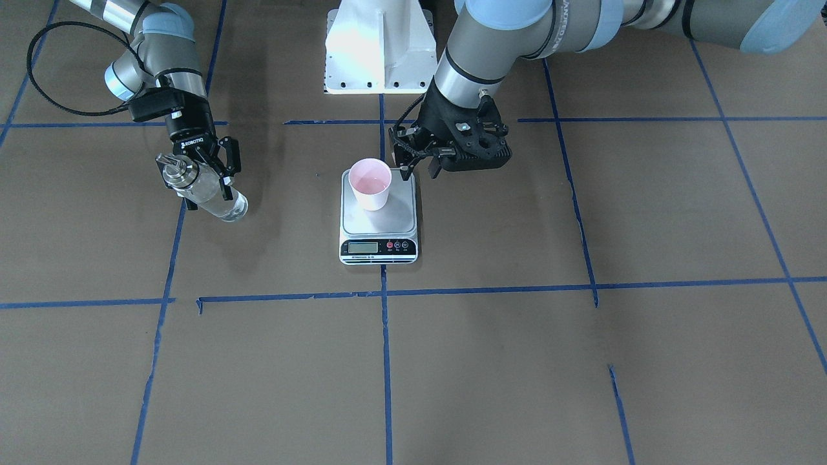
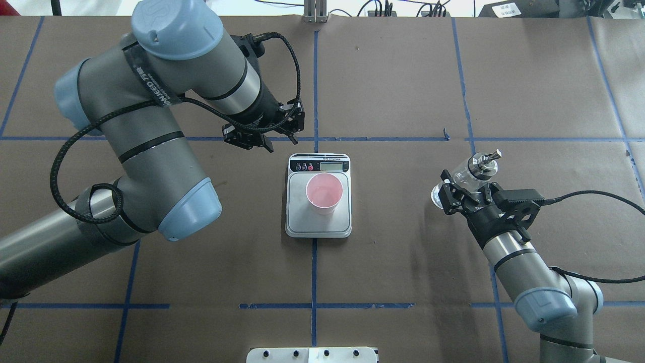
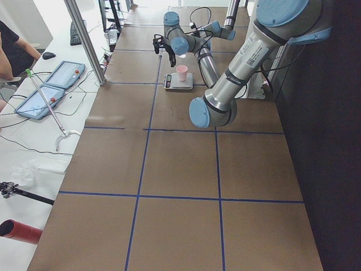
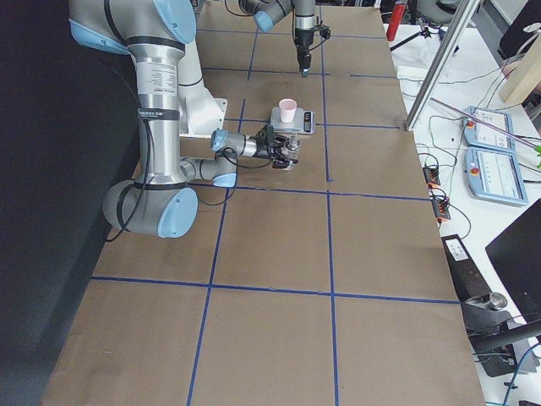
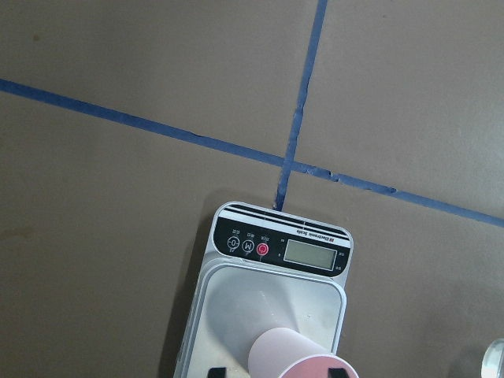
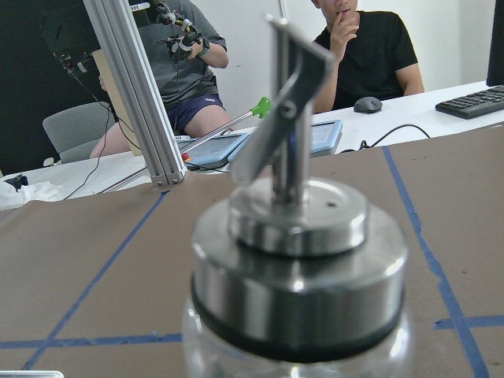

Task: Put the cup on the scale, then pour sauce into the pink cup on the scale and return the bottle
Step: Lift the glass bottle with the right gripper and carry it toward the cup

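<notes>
The pale pink cup (image 1: 370, 184) stands upright on the silver platform of the scale (image 1: 378, 248), toward its robot-side half. My left gripper (image 1: 418, 165) is open and empty, raised just beside the cup on the robot's left; its dark fingertips (image 5: 216, 370) show at the bottom of the left wrist view, either side of the cup (image 5: 303, 358). My right gripper (image 2: 466, 189) is shut on the clear glass bottle (image 2: 471, 174), held tilted well to the right of the scale (image 2: 318, 224). Its silver spout (image 6: 287, 102) fills the right wrist view. Clear sauce shows inside the glass.
The white robot base plate (image 1: 378, 45) sits behind the scale. Blue tape lines cross the brown table (image 1: 581, 361). Two people (image 6: 366, 47), tablets (image 3: 62, 73) and an aluminium post (image 6: 134, 87) stand beyond the table's far edge.
</notes>
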